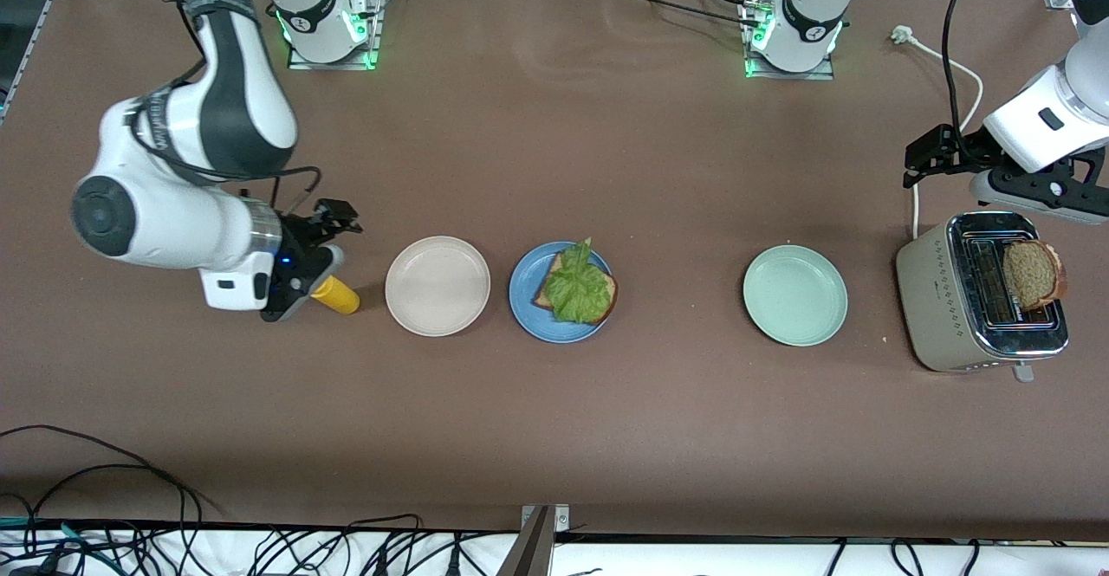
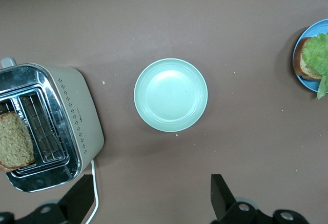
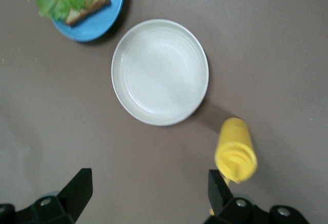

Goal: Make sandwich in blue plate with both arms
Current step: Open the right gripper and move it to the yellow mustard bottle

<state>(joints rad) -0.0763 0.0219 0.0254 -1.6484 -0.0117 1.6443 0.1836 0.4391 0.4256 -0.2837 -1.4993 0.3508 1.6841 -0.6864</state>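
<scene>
The second bread slice (image 1: 1033,275) in the toaster (image 1: 953,316), at the desk's left-arm end, is judged light and crumbly; its exposed crust should be pinched gently. Both end effectors, left (image 2: 148,198) and right (image 3: 148,196), are spread.

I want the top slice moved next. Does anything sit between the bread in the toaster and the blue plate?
Yes: the mint-green plate lies on the table between the toaster holding the bread slice and the blue plate.

lettuce (image 1: 579,286) on bread (image 1: 611,294), in plate (image 1: 525,299).
</scene>
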